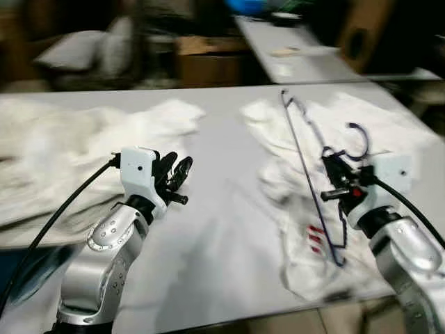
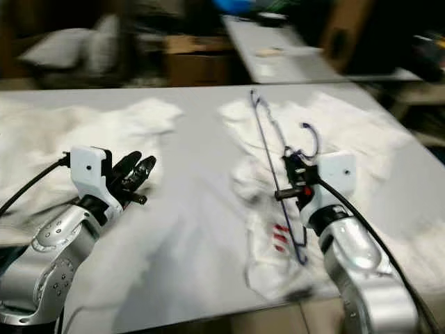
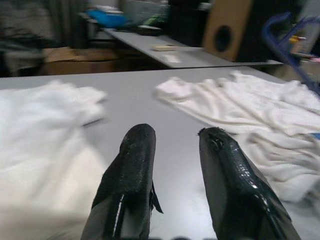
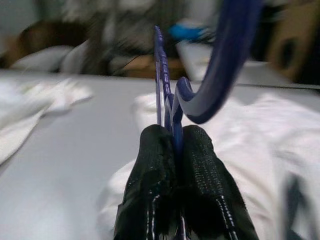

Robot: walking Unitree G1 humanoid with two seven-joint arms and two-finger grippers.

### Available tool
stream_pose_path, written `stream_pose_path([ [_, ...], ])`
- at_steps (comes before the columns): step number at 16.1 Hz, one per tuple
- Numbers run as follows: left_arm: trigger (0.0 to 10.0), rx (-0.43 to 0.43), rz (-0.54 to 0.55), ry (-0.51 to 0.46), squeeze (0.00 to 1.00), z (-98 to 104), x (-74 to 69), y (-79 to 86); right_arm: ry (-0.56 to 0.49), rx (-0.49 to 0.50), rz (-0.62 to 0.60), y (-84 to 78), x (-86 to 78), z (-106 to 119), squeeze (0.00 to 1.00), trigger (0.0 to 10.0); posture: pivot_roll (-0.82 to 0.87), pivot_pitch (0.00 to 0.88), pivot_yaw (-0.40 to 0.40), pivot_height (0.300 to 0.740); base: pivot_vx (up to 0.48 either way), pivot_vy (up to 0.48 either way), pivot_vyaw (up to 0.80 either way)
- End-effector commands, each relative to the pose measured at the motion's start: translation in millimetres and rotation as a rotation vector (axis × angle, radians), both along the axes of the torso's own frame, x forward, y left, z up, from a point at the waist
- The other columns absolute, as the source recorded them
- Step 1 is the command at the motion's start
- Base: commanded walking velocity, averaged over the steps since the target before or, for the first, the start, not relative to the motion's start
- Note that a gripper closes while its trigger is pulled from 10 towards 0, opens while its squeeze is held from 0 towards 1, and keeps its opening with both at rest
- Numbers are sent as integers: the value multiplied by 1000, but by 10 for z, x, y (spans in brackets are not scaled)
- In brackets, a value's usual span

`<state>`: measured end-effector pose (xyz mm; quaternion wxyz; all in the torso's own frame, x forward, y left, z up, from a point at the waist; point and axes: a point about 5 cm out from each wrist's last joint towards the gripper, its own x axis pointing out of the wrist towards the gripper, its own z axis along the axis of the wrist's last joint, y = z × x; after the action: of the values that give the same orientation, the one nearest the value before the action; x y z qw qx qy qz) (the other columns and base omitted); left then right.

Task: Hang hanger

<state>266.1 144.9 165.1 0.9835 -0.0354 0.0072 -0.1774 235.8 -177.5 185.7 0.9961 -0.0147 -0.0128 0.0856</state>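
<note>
Step in hand: carrying, judged. Right gripper [image 1: 335,182] clamped on blue hanger [image 1: 313,182] just below its hook, frame raised over white garment [image 1: 306,229] on grey table [image 1: 222,209]. Left gripper [image 1: 175,177] above the table left of the hanger, fingers [image 3: 132,170] parted, holding nothing. Views blurred; no rail made out, possibly beyond the table. Next: locate rail, lift hook over it.
</note>
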Motion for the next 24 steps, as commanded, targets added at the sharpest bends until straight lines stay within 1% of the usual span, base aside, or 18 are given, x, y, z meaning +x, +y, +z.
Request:
stream_pose_path([
  [1,10000,11,9,-45,0,54,-15,-12,-18,1,0,-19,-13,41,0,10000,11,0,-19,740,0,0,-756],
  [3,10000,26,35,-67,0,58,-35,25,19,31,43,36,-37,57,0,10000,10,0,-26,740,0,0,-700],
  [6,10000,39,52,-84,0,80,-43,51,27,25,46,78,-53,37,0,10000,10,0,-32,740,0,0,-631],
  [7,10000,41,56,-89,0,88,-41,58,45,24,67,103,-59,19,0,10000,10,0,-33,740,0,0,-644],
  [8,10000,41,60,-94,0,93,-41,62,71,19,59,100,-64,-14,0,10000,9,0,-33,740,0,0,-644],
  [10,10000,45,60,-95,0,87,-48,58,101,28,22,57,-68,-48,0,10000,5,0,-28,740,0,-249,-634],
  [11,10000,46,60,-93,0,79,-51,52,114,20,0,13,-71,-65,0,10000,5,0,-27,740,0,-262,0],
  [12,10000,43,60,-93,0,87,-42,45,106,18,9,-8,-67,-30,0,10000,2,0,-24,740,0,-262,0],
  [14,10000,35,61,-95,0,102,-24,36,86,-18,53,1,-66,43,0,10000,-5,0,-22,740,0,-266,0],
  [15,10000,35,62,-94,0,98,-14,34,86,-15,48,-6,-71,52,0,10000,-7,0,-21,740,0,-266,0],
  [17,10000,35,59,-89,0,82,-9,25,103,-42,6,-57,-95,-18,0,10000,-9,0,-17,740,0,-262,0],
  [20,10000,38,60,-84,0,68,1,21,105,-53,0,-70,-117,-51,0,10000,-10,0,-14,740,0,-265,0],
  [22,10000,80,63,-72,0,20,4,33,107,-37,-20,-104,-145,-93,0,10000,-9,0,-11,740,0,0,0],
  [23,10000,88,73,-55,0,-7,1,45,106,-29,-29,-118,-157,-112,0,10000,-8,0,-10,740,0,0,0],
  [24,10000,126,67,-20,0,-70,-15,50,121,-20,-54,-173,-196,-193,0,10000,-8,0,-10,740,0,0,0],
])
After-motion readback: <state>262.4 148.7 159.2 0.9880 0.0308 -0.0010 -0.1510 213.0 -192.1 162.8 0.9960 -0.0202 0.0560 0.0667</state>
